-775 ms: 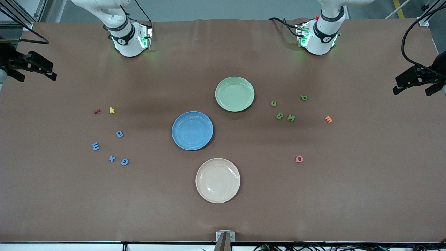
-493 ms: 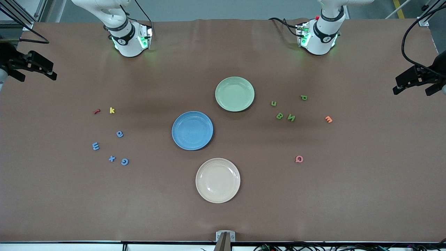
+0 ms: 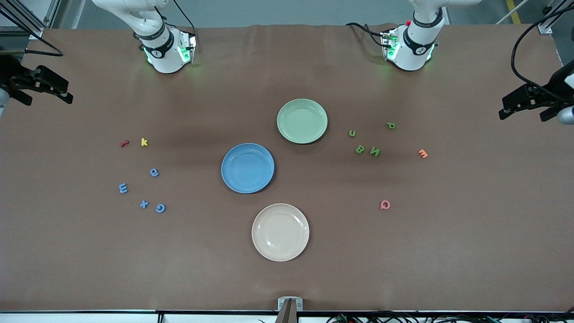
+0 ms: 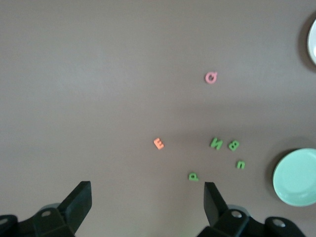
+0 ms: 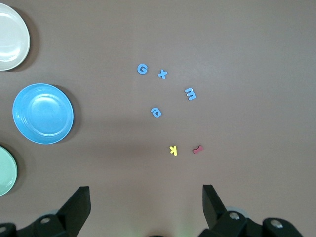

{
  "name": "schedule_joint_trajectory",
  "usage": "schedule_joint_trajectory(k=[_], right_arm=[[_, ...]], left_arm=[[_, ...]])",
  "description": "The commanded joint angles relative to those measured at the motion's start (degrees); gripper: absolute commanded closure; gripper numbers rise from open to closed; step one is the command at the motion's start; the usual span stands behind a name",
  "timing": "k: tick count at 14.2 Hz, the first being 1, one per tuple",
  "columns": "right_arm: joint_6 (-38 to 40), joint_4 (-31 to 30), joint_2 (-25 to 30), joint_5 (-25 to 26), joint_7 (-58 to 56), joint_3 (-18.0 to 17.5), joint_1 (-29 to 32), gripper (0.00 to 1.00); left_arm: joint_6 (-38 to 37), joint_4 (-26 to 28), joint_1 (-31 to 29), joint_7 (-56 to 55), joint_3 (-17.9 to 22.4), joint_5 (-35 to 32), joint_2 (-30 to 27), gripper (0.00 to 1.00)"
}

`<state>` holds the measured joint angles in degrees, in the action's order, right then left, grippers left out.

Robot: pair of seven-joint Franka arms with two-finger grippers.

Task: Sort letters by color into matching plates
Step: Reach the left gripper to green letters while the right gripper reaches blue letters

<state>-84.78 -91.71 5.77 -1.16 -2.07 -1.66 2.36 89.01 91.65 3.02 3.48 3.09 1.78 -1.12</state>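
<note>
A brown table (image 3: 287,278) fills the room's middle. The blue plate (image 3: 247,168) and pale green plate (image 3: 302,121) sit bare at its centre. Four blue letters (image 3: 143,204) lie toward the right arm's end, four green letters (image 3: 360,149) toward the left's. A cream plate (image 3: 280,232) sits nearest the camera. The left gripper (image 3: 529,105) and right gripper (image 3: 42,87) hang spread at the table's ends.
</note>
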Motion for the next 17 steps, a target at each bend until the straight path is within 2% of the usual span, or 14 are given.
schedule_joint_trajectory(k=[1, 4, 11, 14, 17], right_arm=[[-0.3, -1.89, 1.97, -0.16, -0.91, -0.45, 0.71, 0.0], [0.32, -1.72, 1.88, -0.08, -0.91, -0.54, 0.71, 0.0], [2.17, 0.56, 0.74, -0.16, -0.47, -0.02, 1.93, 0.0], [1.47, 0.66, -4.34, 0.45, -0.65, 0.16, 2.73, 0.0], [-3.45, 0.74, -10.66, 0.54, -0.82, 0.25, 3.26, 0.0]], left_arm=[[-0.6, 3.0, 0.23, -1.8, -2.29, 0.59, 1.29, 0.0], [0.8, 7.22, 0.32, -7.07, -4.75, 3.75, 2.87, 0.0], [18.71, 25.92, -0.03, -19.29, -13.97, 3.76, 1.83, 0.0], [27.4, 33.39, -0.12, -23.77, -16.96, 3.14, 1.56, 0.0], [41.19, 44.72, -0.21, -23.96, -18.55, 3.05, -1.16, 0.0]])
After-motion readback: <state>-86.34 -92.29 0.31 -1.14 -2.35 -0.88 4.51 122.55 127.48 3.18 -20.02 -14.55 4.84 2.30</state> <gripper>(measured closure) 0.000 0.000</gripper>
